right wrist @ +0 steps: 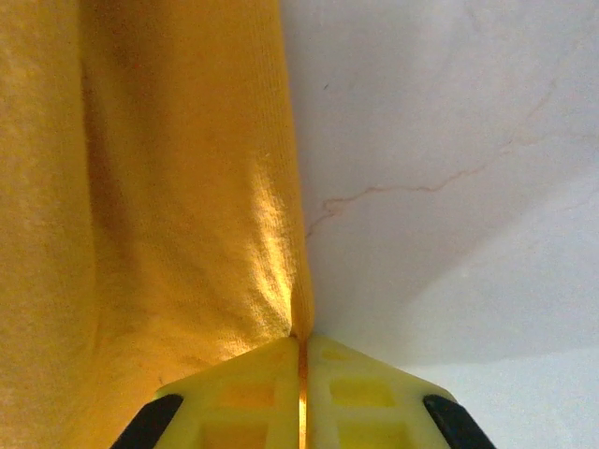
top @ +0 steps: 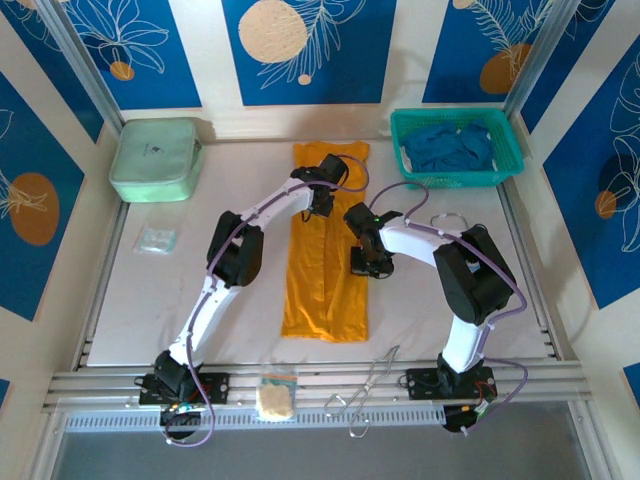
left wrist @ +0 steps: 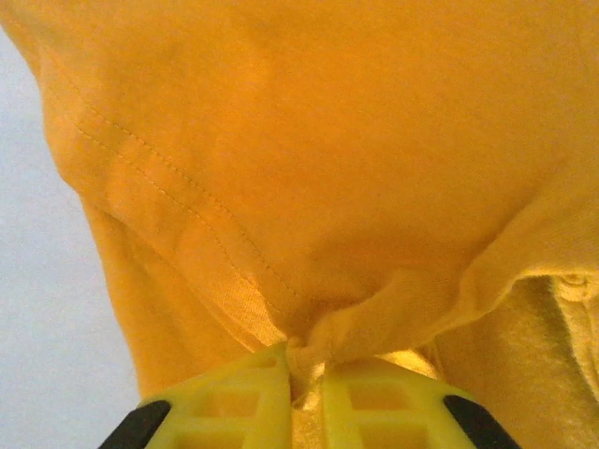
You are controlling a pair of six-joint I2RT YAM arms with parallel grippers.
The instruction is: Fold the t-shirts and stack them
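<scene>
Lying folded lengthwise at centre frame, the mustard-orange cloth t-shirt (top: 320,292) is pinched by both tools: left gripper (left wrist: 304,363) clamped tight on its upper portion, right gripper (right wrist: 301,344) clamped tight on its right edge.

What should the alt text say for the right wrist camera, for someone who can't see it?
The right gripper, yellow and shut, pinches the edge of a mustard-orange t-shirt that covers the left half of the frame. To the right lies the white table, marked by a thin wavy line.
</scene>
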